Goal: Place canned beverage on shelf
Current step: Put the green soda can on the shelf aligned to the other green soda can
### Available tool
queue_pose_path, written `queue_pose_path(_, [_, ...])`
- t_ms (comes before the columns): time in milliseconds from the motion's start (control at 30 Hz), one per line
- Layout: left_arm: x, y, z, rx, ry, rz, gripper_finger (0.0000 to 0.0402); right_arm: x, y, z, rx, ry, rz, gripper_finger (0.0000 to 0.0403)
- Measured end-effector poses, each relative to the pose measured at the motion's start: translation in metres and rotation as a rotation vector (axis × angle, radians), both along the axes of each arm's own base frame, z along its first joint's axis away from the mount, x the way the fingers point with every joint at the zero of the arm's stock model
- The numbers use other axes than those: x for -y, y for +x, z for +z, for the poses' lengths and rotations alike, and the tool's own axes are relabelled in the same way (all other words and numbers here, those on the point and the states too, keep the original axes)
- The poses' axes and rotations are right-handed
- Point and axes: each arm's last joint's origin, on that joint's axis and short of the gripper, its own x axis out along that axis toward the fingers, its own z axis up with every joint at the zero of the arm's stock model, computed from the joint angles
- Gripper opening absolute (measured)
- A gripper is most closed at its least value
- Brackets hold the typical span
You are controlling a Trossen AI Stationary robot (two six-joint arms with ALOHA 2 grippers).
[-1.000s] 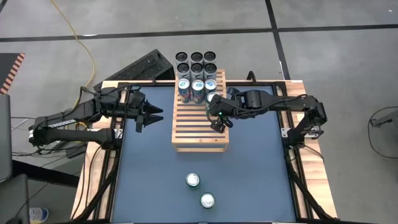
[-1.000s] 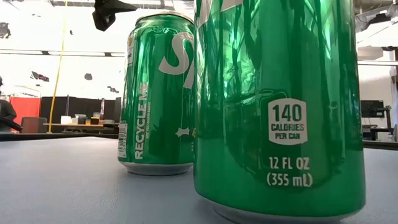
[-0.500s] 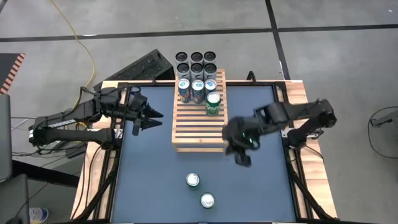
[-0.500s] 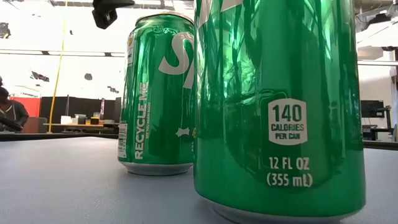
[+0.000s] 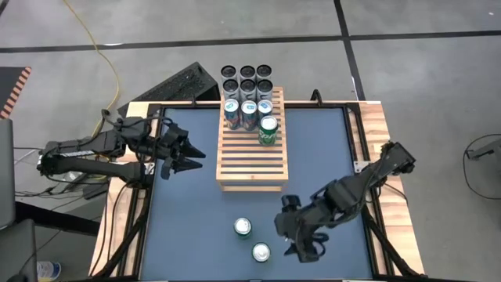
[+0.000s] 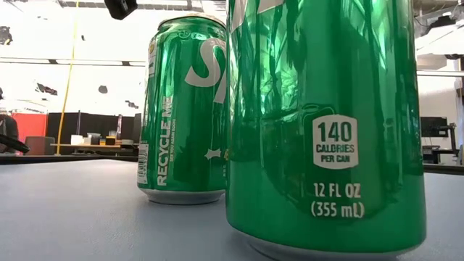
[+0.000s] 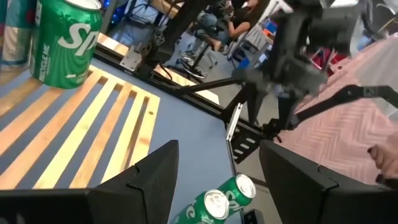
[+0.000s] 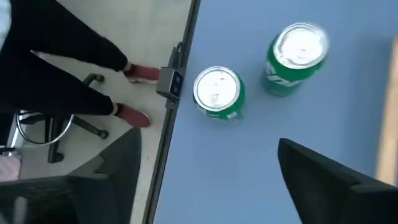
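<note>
Right tool [image 5: 301, 239], fingers apart, empty, hovers right of two cans [image 5: 243, 227] on the surface [image 5: 188, 219]; I centre over one before closing. Left tool [image 5: 188, 153] waits apart beside the shelf [image 5: 250, 157].

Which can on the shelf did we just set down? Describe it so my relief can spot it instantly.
Find the wooden slatted shelf at the table's far middle. Three silver-blue cans stand in a row in front of the dark-topped cans at its far edge; the one you want is the green can, standing upright just in front of that row's right end. It is the only green can on the shelf, and stands alone in the front row.
</note>
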Motion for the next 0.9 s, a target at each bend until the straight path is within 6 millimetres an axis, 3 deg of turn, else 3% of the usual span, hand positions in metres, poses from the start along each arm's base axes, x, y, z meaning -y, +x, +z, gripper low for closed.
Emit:
queue_pose_path(100, [0.006, 0.001, 0.000, -0.002, -0.002, 0.010, 0.0212, -0.012, 0.011, -0.020, -0.043, -0.018, 0.004, 0.0336])
queue_pose_path(267, [0.016, 0.001, 0.000, -0.001, 0.026, -0.037, 0.0212, -0.028, 0.033, -0.049, -0.079, 0.008, -0.059, 0.0341])
queue_pose_path(567, [0.030, -0.001, -0.003, -0.024, 0.026, -0.187, 0.0212, -0.046, 0.086, -0.078, -0.093, 0.041, -0.141, 0.0339])
queue_pose_path(900, [0.036, -0.003, -0.003, -0.008, 0.071, -0.236, 0.0212, -0.051, 0.105, -0.111, -0.335, -0.019, -0.286, 0.0339])
